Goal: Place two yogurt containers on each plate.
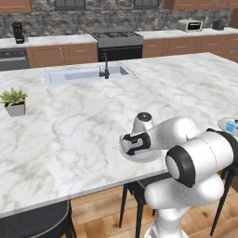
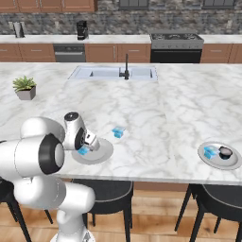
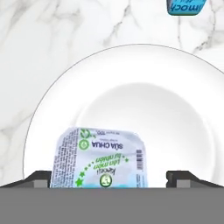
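While the gripper [image 3: 108, 177] hangs low over the near plate [image 3: 175, 113], its two fingertips [image 3: 40, 177] stand wide apart, one on each side of a yogurt cup [image 3: 99, 158], and neither seems to touch it. That cup sits on the plate at about six o'clock in the hand view, lid up, its printed label upside down to the camera. It is close to square, so I can't pick out a long axis. Its lower edge is hidden behind the gripper's grey body.

A second cup [image 3: 183, 7] lies off the plate on the marble at about one o'clock, cropped by the top edge. From the right base view it sits near the plate's rim, on the counter [image 2: 156, 108].

Well apart, toward three o'clock along the counter's front edge, the far plate [image 2: 231, 161] carries a third cup [image 2: 209, 151] and a small dark round thing [image 2: 225, 151] I can't identify. In the left base view the arm hides most of the near plate.
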